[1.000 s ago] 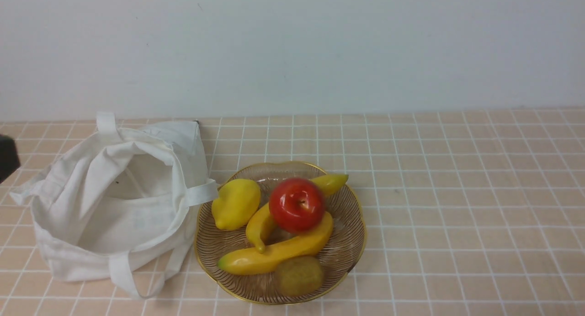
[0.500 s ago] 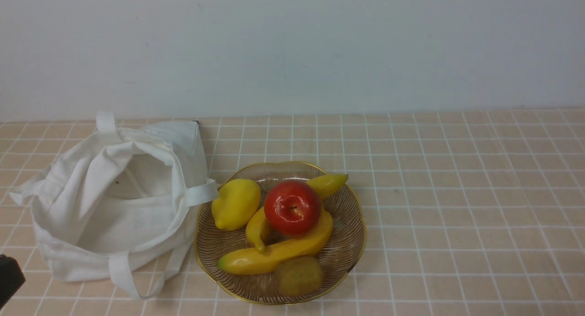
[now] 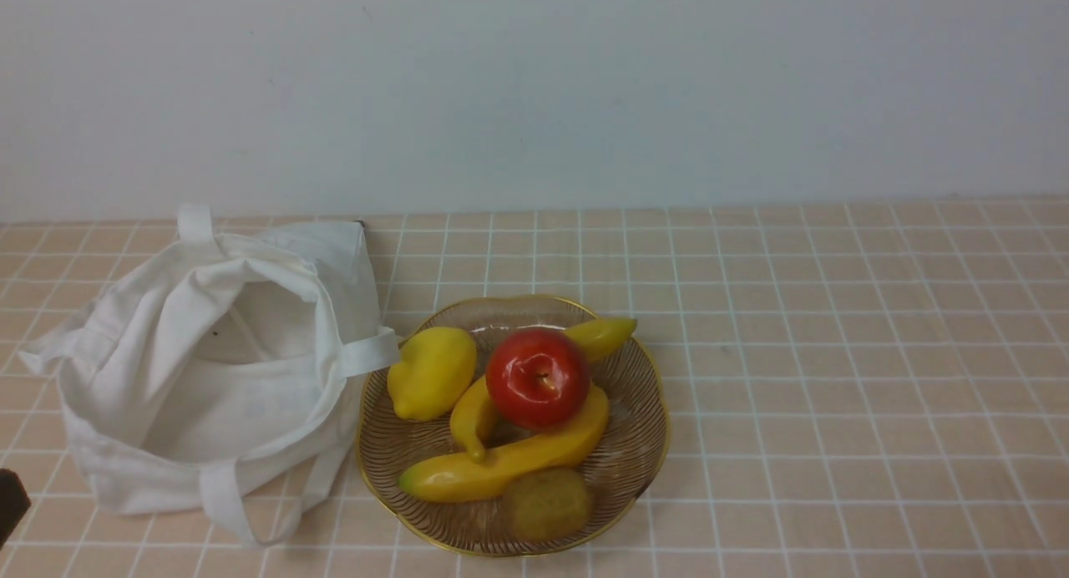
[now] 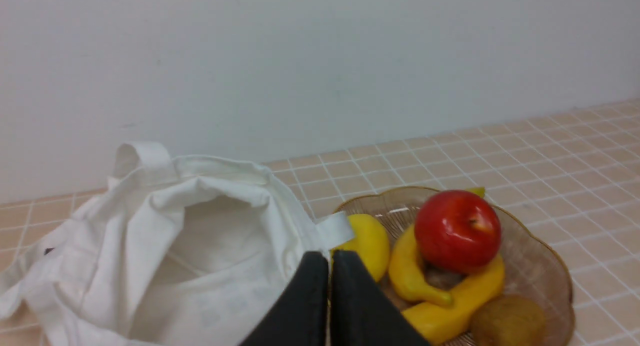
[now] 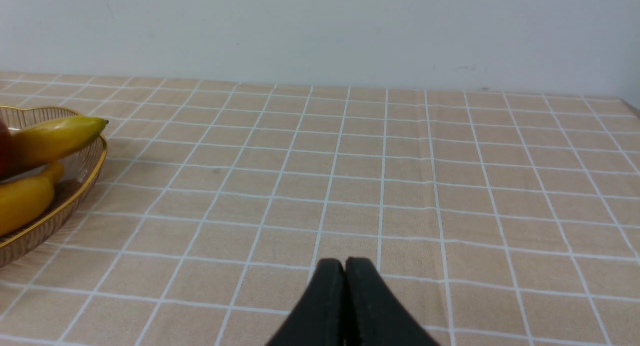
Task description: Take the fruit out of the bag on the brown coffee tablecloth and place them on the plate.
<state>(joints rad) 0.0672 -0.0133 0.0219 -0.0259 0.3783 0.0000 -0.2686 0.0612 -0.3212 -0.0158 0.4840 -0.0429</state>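
Observation:
The red apple (image 3: 537,378) rests on the bananas (image 3: 509,457) in the amber plate (image 3: 643,461); it also shows in the left wrist view (image 4: 457,231). The white bag (image 3: 200,369) lies open and slumped left of the plate on the tan checked tablecloth (image 3: 835,352), and nothing shows inside it. My left gripper (image 4: 329,258) is shut and empty, drawn back near the table's front left; only a dark tip (image 3: 10,499) shows in the front view. My right gripper (image 5: 345,266) is shut and empty over bare cloth, right of the plate (image 5: 75,196).
A lemon (image 3: 430,372) and a brown kiwi (image 3: 547,503) also lie in the plate. One bag handle (image 3: 367,352) lies against the plate's rim. A pale wall stands behind the table.
My left gripper has drawn back from the middle of the front view's left edge to its bottom left corner. The apple has rocked slightly on the bananas.

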